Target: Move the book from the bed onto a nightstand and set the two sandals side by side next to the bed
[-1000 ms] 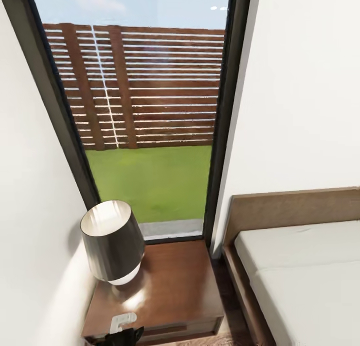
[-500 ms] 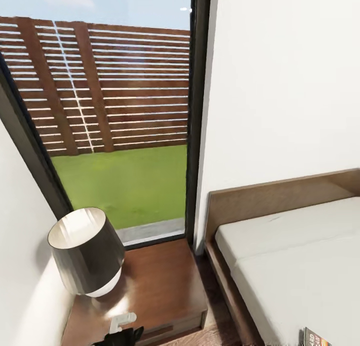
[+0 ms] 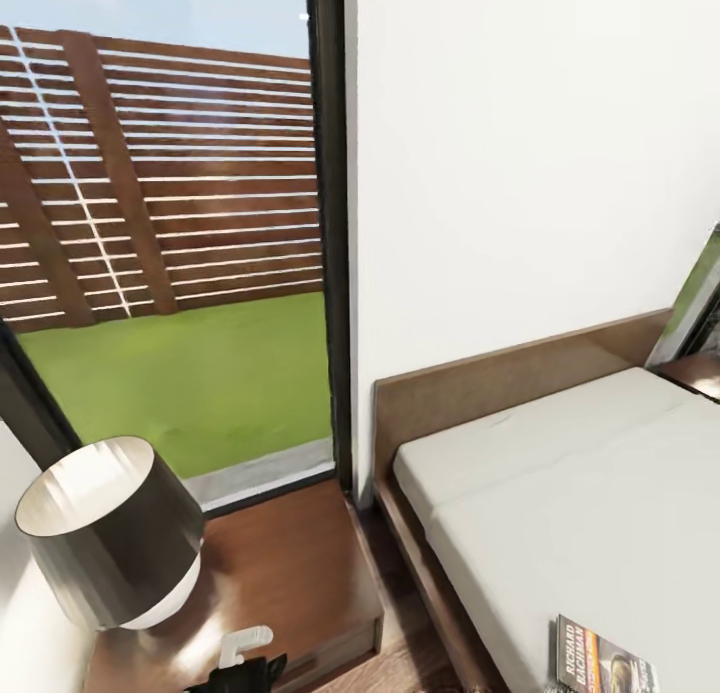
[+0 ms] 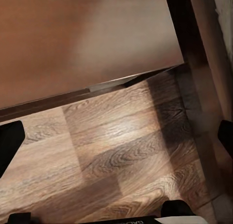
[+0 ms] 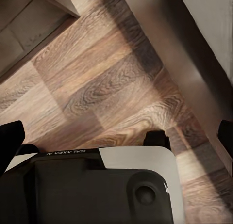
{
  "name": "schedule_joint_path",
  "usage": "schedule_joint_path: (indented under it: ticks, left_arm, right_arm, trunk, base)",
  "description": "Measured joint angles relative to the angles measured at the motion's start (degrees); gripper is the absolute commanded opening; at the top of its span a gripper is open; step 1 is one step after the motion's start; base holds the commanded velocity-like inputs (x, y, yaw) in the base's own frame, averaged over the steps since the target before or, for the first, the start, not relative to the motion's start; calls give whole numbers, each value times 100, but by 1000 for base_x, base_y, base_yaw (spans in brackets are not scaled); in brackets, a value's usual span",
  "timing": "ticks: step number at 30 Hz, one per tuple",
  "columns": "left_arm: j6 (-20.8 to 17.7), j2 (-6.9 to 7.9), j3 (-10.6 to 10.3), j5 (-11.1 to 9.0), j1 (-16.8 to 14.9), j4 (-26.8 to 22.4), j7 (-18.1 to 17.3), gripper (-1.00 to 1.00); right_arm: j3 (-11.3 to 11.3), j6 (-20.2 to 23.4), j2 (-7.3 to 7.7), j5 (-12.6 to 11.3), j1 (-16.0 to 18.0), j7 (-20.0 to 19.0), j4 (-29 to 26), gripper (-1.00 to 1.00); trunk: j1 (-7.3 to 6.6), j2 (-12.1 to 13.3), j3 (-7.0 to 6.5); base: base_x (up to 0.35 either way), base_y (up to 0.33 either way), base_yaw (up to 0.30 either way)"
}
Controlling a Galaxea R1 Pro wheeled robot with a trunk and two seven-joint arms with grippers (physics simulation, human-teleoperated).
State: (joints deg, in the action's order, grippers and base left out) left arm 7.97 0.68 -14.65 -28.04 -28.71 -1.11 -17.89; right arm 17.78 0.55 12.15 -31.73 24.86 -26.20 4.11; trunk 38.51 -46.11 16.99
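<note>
Grippers hanging open and empty over the wood floor [image 4: 121, 156], approaching the book [image 3: 603, 661] lying on the bed [image 3: 600, 493] at lower right, next needing a reach across toward it, nightstand [image 3: 290, 573] waiting lower left.

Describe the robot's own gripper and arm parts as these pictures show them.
The left gripper has black, blunt fingertips. The right gripper has the same black fingertips; below it sits a dark grey rounded housing with a white panel and small white lettering. The head view shows a white bracket on a black part.

Book [image 3: 603, 660] cut off by bottom edge; lamp [image 3: 105, 543] wholly in view (left side).
</note>
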Motion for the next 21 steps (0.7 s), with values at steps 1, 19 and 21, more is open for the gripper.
schedule_joint_path:
  ticks: [1,19,21]
  left_arm:
    - [0,0,1,0,0,0,0,100]
    - [0,1,-2,0,1,-1,0,100]
    - [0,1,-4,0,1,-2,0,100]
  right_arm:
    - [0,-1,0,0,0,0,0,100]
    - [1,1,-1,-1,1,0,2,100]
    - [1,1,-1,-4,1,0,2,100]
  trunk:
    - [0,0,0]
    - [0,0,0]
    - [0,0,0]
  base:
    - [0,0,-300]
    - [0,0,-265]
    - [0,0,-105]
